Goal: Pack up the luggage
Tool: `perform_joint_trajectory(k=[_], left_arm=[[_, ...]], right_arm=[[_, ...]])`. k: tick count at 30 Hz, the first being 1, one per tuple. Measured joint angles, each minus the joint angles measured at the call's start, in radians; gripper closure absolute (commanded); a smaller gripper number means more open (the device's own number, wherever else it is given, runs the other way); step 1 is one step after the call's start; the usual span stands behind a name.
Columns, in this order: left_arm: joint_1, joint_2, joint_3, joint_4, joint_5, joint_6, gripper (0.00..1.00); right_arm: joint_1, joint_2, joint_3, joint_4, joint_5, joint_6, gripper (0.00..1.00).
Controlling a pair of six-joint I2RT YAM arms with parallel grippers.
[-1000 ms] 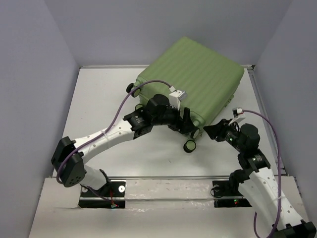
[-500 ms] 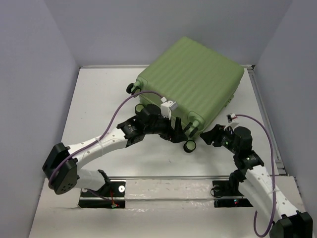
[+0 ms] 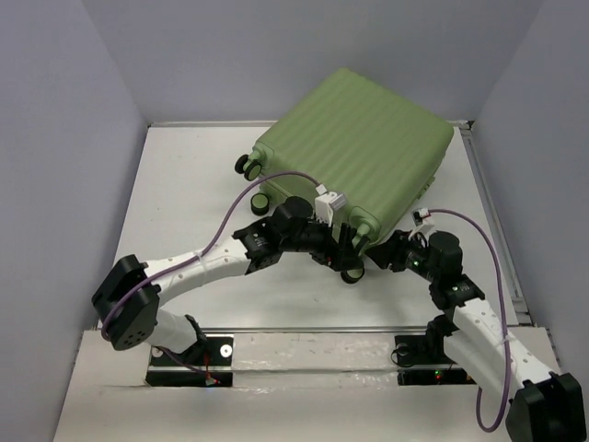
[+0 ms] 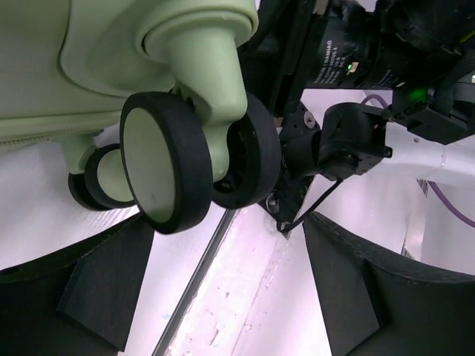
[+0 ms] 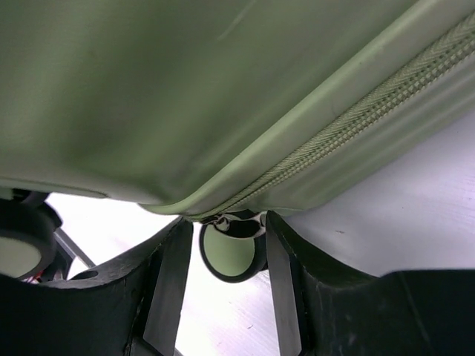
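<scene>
Luggage (image 3: 368, 152) closed, flat at 1 o'clock on the white worktop (image 3: 184, 203); pale lilac walls (image 3: 55, 138) close in. Left pincer (image 3: 342, 247) spread wide below its 6 o'clock corner wheel (image 4: 159, 167), not touching. Right pincer (image 3: 391, 253) half-spread under the shell edge; grip cannot be told.

In the right wrist view the luggage (image 5: 185, 89) runs off the top edge and both sides. Whether the right gripper (image 5: 227, 241) touches the wheel (image 5: 231, 258) seen between its fingers cannot be told. From above, the left gripper (image 3: 342, 250) partly covers the luggage's near corner.
</scene>
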Motion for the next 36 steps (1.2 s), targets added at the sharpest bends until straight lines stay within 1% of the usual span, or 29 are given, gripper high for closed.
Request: perform_joint_trajectory(k=[2, 5, 8, 9, 11, 12, 14, 15, 16, 17, 19, 22, 25, 28, 30, 32, 34, 36], left_arm=[[-0.002, 0.016, 0.013, 0.005, 0.003, -0.002, 0.07], [-0.004, 0.046, 0.037, 0.007, 0.004, -0.002, 0.09], [-0.003, 0.077, 0.063, 0.0, 0.003, -0.001, 0.14], [-0.003, 0.084, 0.073, -0.005, 0.003, 0.0, 0.21], [-0.003, 0.108, 0.097, -0.016, 0.002, 0.003, 0.31], [-0.003, 0.116, 0.106, -0.02, 0.001, 0.005, 0.42], [-0.003, 0.127, 0.119, -0.054, 0.039, 0.006, 0.59], [-0.01, 0.127, 0.122, -0.059, 0.046, 0.009, 0.72], [-0.017, 0.127, 0.126, -0.062, 0.037, 0.007, 0.77], [-0.024, 0.134, 0.138, -0.069, 0.025, 0.01, 0.8], [-0.01, 0.15, 0.158, -0.103, 0.023, 0.014, 0.89], [-0.008, 0.162, 0.185, -0.141, 0.025, 0.012, 0.94], [-0.013, 0.17, 0.218, -0.186, 0.023, 0.012, 0.94], [-0.015, 0.181, 0.246, -0.229, 0.019, 0.012, 0.94], [-0.016, 0.189, 0.27, -0.262, 0.019, 0.012, 0.94], [-0.017, 0.204, 0.309, -0.317, 0.017, 0.013, 0.94], [-0.013, 0.218, 0.351, -0.389, 0.015, 0.013, 0.94], [-0.008, 0.231, 0.391, -0.451, 0.016, 0.013, 0.94]], right_arm=[[0.003, 0.024, 0.0, 0.007, 0.009, -0.003, 0.55], [0.005, 0.061, 0.0, 0.022, 0.023, -0.008, 0.57], [0.024, 0.099, 0.001, 0.038, 0.04, -0.012, 0.62], [0.032, 0.103, 0.001, 0.04, 0.05, -0.014, 0.64], [0.05, 0.103, 0.001, 0.049, 0.075, -0.018, 0.71], [0.058, 0.1, 0.001, 0.05, 0.085, -0.021, 0.79], [0.075, 0.09, 0.0, 0.05, 0.102, -0.026, 0.83], [0.085, 0.08, -0.002, 0.05, 0.12, -0.024, 0.87], [0.092, 0.074, -0.003, 0.053, 0.124, -0.024, 0.88], [0.106, 0.056, -0.003, 0.056, 0.141, -0.026, 0.93], [0.133, 0.029, -0.013, 0.057, 0.178, -0.026, 0.93], [0.195, -0.006, -0.027, 0.05, 0.279, -0.025, 0.93], [0.266, -0.024, -0.033, 0.051, 0.382, -0.019, 0.93], [0.373, -0.034, -0.05, 0.077, 0.522, 0.007, 0.93], [0.46, -0.035, -0.056, 0.092, 0.616, 0.021, 0.93], [0.562, -0.018, -0.057, 0.109, 0.75, 0.042, 0.93], [0.679, 0.025, -0.06, 0.139, 0.919, 0.071, 0.93], [0.767, 0.071, -0.061, 0.179, 1.035, 0.071, 0.93]])
